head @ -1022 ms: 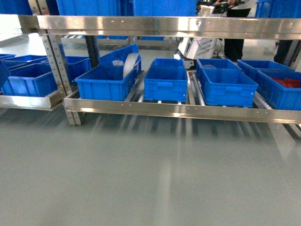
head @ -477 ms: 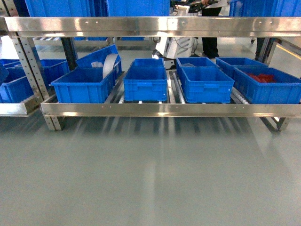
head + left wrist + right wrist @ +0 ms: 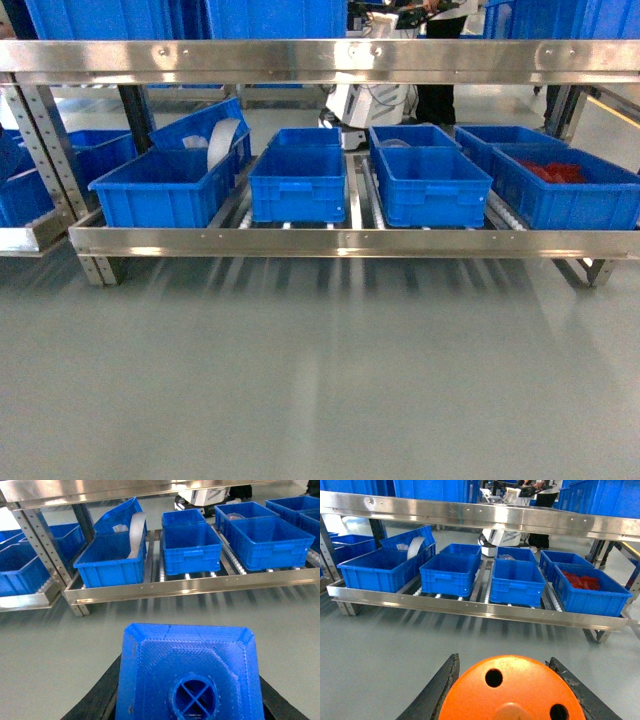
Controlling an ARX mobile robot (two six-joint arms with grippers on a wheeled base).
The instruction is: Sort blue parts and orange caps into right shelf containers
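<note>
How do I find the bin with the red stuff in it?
Look at the low steel shelf holding a front row of big blue bins. Go to the far right bin. It alone holds a heap of red pieces.

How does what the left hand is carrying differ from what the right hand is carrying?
The blue part in the left hand is squarish with chamfered corners; the orange cap in the right hand is round. The blue part's top has one central round hole with a cross inside; the orange cap's top has several small plain holes. Both sit between dark fingers, facing the shelf of blue bins.
</note>
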